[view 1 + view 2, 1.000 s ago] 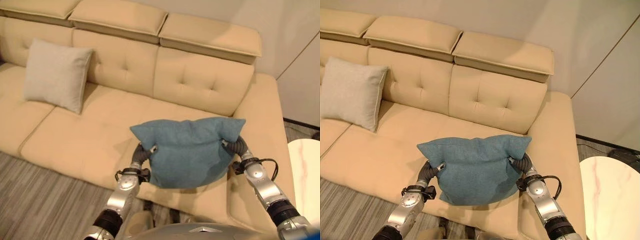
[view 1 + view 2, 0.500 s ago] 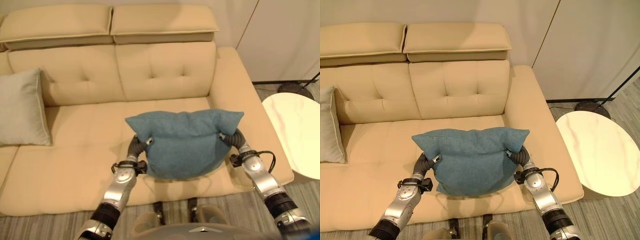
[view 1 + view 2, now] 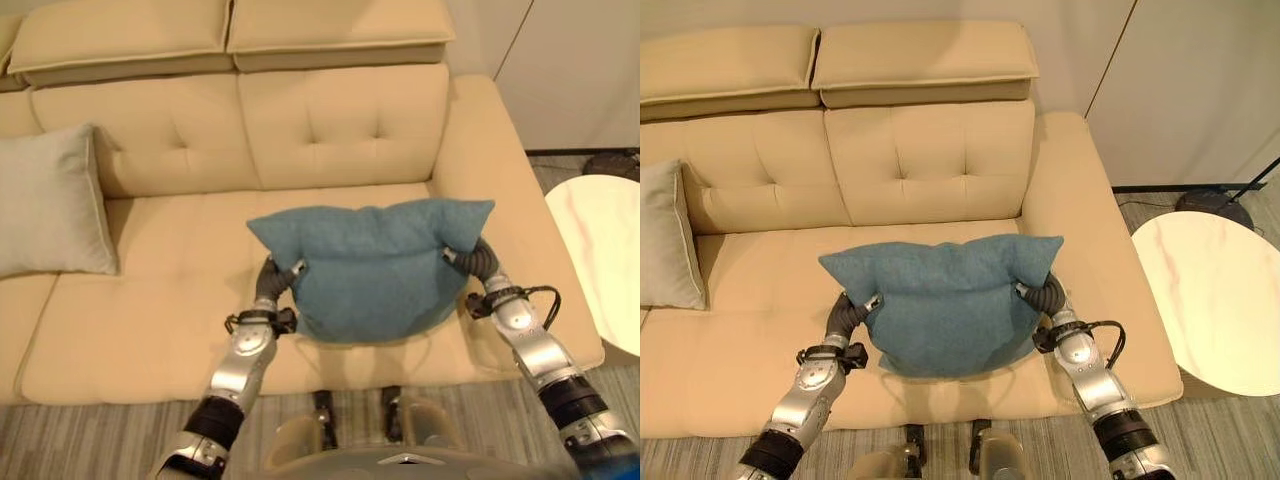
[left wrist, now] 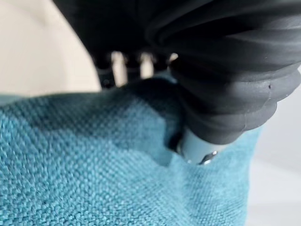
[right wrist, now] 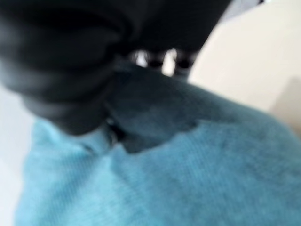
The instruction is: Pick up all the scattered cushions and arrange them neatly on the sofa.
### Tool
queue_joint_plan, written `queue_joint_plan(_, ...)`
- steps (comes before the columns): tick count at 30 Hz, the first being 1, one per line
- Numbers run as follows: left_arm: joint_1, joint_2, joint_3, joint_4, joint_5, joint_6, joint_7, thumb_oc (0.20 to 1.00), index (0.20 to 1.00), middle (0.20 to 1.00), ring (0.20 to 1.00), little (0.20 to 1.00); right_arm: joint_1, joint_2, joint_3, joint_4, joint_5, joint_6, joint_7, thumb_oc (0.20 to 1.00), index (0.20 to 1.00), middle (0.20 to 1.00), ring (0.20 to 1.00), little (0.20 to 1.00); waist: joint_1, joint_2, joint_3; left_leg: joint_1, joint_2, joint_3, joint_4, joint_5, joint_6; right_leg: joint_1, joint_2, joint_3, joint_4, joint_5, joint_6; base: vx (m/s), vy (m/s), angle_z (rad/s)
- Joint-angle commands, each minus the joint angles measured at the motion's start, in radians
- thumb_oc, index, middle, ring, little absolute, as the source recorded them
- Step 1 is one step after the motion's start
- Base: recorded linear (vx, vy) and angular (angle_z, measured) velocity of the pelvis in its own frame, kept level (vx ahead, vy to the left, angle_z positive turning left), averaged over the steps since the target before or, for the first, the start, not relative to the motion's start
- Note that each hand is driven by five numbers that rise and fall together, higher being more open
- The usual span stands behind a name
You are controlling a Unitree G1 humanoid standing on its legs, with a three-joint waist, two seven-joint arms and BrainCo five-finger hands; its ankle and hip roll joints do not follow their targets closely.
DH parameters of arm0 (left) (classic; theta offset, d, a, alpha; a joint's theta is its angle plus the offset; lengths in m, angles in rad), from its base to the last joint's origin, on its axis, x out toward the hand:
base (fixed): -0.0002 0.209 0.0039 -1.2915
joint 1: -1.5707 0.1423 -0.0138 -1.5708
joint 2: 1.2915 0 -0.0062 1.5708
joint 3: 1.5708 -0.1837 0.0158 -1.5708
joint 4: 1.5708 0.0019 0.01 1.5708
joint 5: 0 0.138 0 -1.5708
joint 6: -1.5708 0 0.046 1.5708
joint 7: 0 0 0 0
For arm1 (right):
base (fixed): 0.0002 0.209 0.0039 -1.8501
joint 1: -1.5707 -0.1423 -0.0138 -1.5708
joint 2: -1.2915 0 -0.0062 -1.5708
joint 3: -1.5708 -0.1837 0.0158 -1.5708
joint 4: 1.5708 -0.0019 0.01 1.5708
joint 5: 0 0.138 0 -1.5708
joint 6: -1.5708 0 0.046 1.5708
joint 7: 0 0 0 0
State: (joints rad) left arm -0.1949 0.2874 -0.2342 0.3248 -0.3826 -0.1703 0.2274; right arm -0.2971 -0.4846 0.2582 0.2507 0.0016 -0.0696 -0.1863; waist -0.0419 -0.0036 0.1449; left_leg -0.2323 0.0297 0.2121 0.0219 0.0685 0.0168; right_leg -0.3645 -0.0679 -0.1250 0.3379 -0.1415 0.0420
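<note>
I hold a teal cushion (image 3: 375,270) in front of me between both hands, lifted above the right seat of the cream sofa (image 3: 340,130). My left hand (image 3: 271,286) grips its left edge and my right hand (image 3: 478,263) its right edge. Up close, the left hand (image 4: 225,70) has its thumb pressed into the teal cloth (image 4: 94,179) with fingers curled over the edge. The right hand (image 5: 61,61) pinches the cloth (image 5: 188,179) the same way. A pale grey cushion (image 3: 50,200) leans upright against the sofa's backrest at the left.
A round white marble-topped table (image 3: 1210,290) stands right of the sofa's arm (image 3: 500,170). A dark stand base (image 3: 1210,205) sits on the floor behind it. Grey wood-look floor (image 3: 90,440) runs along the sofa's front edge.
The camera has turned a little, so the sofa now faces me more squarely. The teal cushion stays held between both hands in the same way.
</note>
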Motion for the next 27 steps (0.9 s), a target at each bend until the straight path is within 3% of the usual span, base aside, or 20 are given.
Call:
queue_joint_plan(1,-0.191,0.085,0.028,-0.111,-0.031,-0.16,0.055,0.2,0.2,0.2,0.2,0.2,-0.226,0.027,0.029,-0.088,0.051,-0.112,-0.073,0.2,0.2,0.2,0.2,0.2,0.011,-0.101,-0.016,0.011,0.02,0.033,0.093,-0.154,-0.073,0.105,-0.11,-0.003,-0.355,0.244,0.167,-0.04,-0.007,-0.19)
queue_joint_plan(7,-0.46,0.141,-0.051,-0.017,-0.041,-0.178,0.108,0.2,0.2,0.2,0.2,0.2,-0.488,-0.016,0.109,0.024,0.089,-0.086,-0.116,0.2,0.2,0.2,0.2,0.2,0.016,-0.109,0.012,-0.045,0.021,0.049,0.122,-0.151,-0.08,0.047,-0.117,-0.014,-0.346,0.266,0.166,-0.03,-0.004,-0.13)
queue_joint_plan(16,-0.871,0.194,-0.182,0.233,-0.071,-0.189,0.165,0.2,0.2,0.2,0.2,0.2,-0.835,-0.059,0.205,0.257,0.158,-0.079,-0.195,0.2,0.2,0.2,0.2,0.2,0.006,-0.096,0.031,-0.146,0.011,0.023,0.12,-0.118,-0.097,-0.036,-0.121,-0.019,-0.345,0.287,0.164,-0.02,0.002,0.05)
queue_joint_plan(24,-1.054,0.264,-0.25,0.416,-0.098,-0.176,0.151,0.2,0.2,0.2,0.2,0.2,-0.971,-0.072,0.259,0.413,0.197,-0.084,-0.216,0.2,0.2,0.2,0.2,0.2,0.006,-0.089,0.042,-0.235,0.007,0.009,0.113,-0.094,-0.106,-0.12,-0.118,-0.023,-0.348,0.305,0.174,0.0,-0.005,0.05)
queue_joint_plan(27,-1.063,0.285,-0.247,0.41,-0.091,-0.177,0.157,0.2,0.2,0.2,0.2,0.2,-0.992,-0.072,0.268,0.443,0.21,-0.082,-0.217,0.2,0.2,0.2,0.2,0.2,0.015,-0.084,0.048,-0.265,0.007,0.004,0.114,-0.087,-0.109,-0.144,-0.12,-0.03,-0.352,0.309,0.177,-0.01,-0.006,0.04)
